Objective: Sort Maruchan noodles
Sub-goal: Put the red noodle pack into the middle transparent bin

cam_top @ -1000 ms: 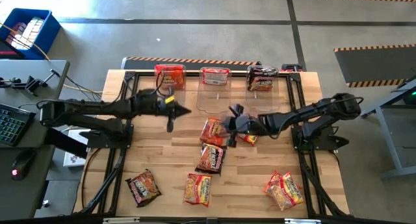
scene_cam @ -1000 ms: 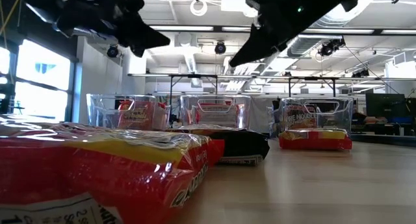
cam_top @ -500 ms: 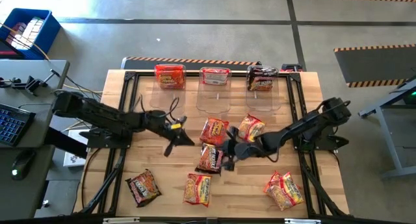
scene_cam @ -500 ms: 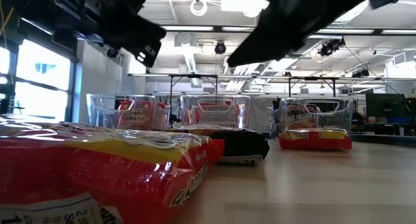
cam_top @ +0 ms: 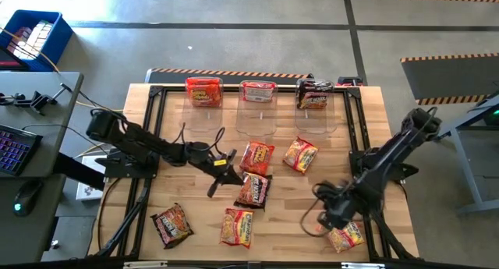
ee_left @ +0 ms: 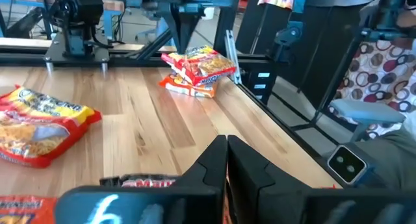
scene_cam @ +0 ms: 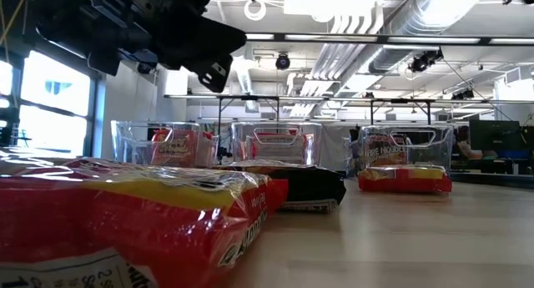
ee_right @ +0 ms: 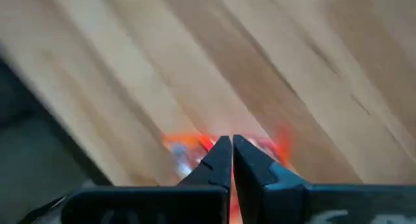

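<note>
The Maruchan noodles (cam_top: pixel 256 157) are only partly sorted: each of the three clear bins (cam_top: pixel 257 91) at the desk's far edge holds at least one packet, while six or seven packets lie loose on the desk (cam_top: pixel 195 199), so most of the work remains. The left claw (cam_top: pixel 221 175), clenched and empty, hovers just left of the middle packets. The right claw (cam_top: pixel 331 216), also clenched and empty, hangs over the near-right packet (cam_top: pixel 345 236).

Three clear plastic bins (cam_top: pixel 256 105) along the wooden table's (cam_top: pixel 296 222) far edge; a keyboard (cam_top: pixel 9 150) left.
</note>
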